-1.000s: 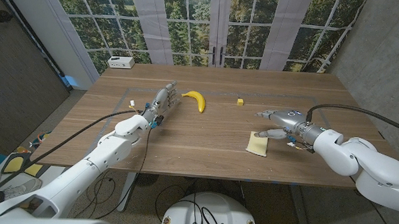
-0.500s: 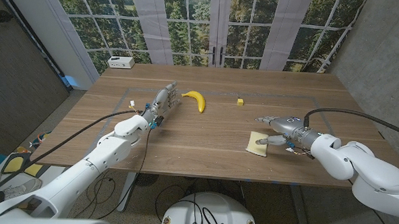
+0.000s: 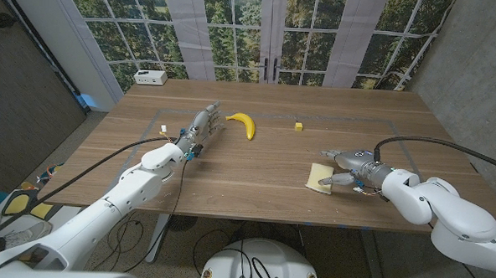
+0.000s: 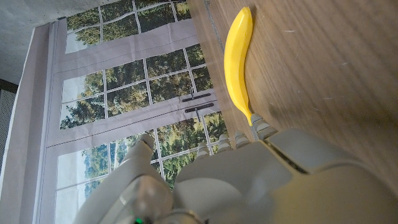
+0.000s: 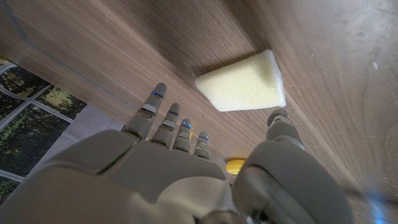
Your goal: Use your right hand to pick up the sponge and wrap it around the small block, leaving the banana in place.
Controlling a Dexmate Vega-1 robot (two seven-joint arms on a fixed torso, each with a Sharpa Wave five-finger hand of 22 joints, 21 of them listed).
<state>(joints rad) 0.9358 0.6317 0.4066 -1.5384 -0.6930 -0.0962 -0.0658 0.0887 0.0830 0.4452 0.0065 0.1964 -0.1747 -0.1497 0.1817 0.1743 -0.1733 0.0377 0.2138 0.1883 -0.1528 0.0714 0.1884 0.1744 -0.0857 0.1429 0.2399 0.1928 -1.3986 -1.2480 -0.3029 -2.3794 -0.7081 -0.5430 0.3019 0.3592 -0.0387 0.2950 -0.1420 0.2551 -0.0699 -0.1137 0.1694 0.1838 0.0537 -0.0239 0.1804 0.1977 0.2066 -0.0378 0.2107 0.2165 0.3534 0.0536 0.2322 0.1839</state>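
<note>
Wooden table (image 3: 255, 177) under tall windows. Right hand (image 3: 347, 166) hovers with fingers spread, holding nothing, the sponge (image 3: 320, 177) lying flat just at its nine o'clock. Small block (image 3: 299, 126) sits well apart at eleven. Left hand (image 3: 200, 124), fingers apart, waits beside the banana (image 3: 244, 124).

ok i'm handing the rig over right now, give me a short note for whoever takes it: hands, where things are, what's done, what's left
Right hand: open, fingers spread, poised just beside the sponge, not gripping it.
Left hand: holds nothing, waiting near the banana.
Sponge: lying flat on the table, near the front edge on the robot's right.
Small block: farther back, well apart from the sponge.
Banana: in place beyond the left hand's fingertips.
Done: right hand brought to the sponge.
Left: grasp the sponge, carry it to the block, wrap it around; leave the banana alone.
</note>
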